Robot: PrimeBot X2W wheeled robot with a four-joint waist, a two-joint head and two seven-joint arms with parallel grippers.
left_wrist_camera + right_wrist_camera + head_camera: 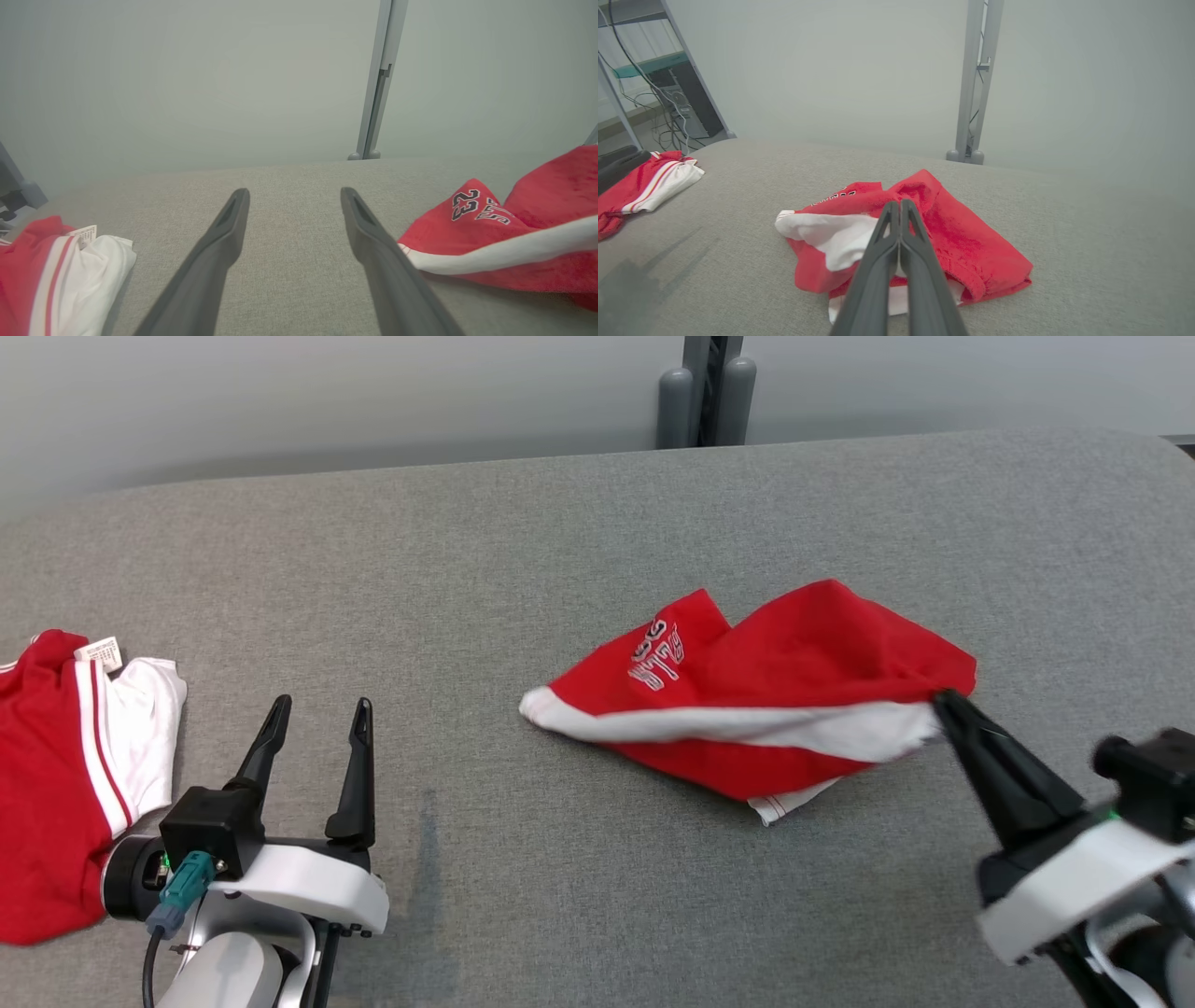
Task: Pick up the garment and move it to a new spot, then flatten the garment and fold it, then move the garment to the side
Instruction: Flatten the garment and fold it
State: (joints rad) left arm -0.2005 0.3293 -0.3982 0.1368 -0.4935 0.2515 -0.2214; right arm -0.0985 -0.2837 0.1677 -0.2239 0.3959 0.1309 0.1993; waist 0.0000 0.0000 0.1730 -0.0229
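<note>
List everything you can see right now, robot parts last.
garment with lettering: one, red with a white band, mid-table, right corner pinched
second garment: one, red and white with a label, at the table's left edge
table: one, grey fabric top, under both garments
post: one, grey, behind the table's far edge
rack with cables: one, dark, in the background beyond the second garment
left gripper: one, dark fingers, open, over bare table beside the second garment
right gripper: one, dark fingers, shut on the lettered garment's right corner
</note>
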